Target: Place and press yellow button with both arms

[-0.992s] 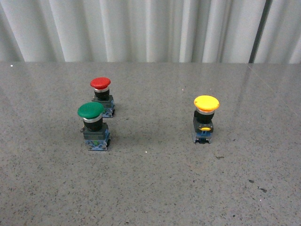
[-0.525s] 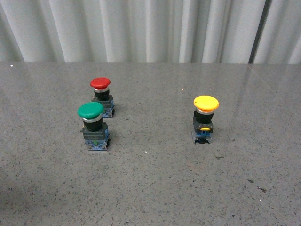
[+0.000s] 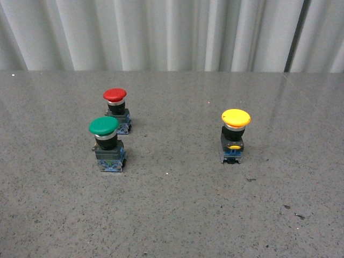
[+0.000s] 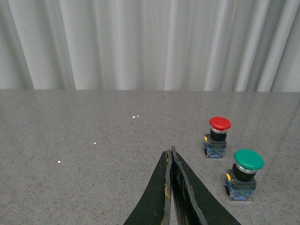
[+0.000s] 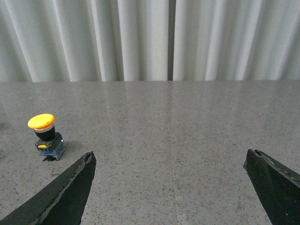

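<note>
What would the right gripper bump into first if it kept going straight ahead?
Probably nothing close: ahead of the open right gripper lies only tabletop, then the curtain at the far edge. The yellow button stands off to one side of that line.

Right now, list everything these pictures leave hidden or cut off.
- Both arms: outside the front view entirely.
- Left fingers, pressed together, and right fingers, spread wide: cut off by the wrist pictures' edges.
- Yellow button: its far side hidden; base details too small.
- Green button, red button: outside the right wrist view.
</note>
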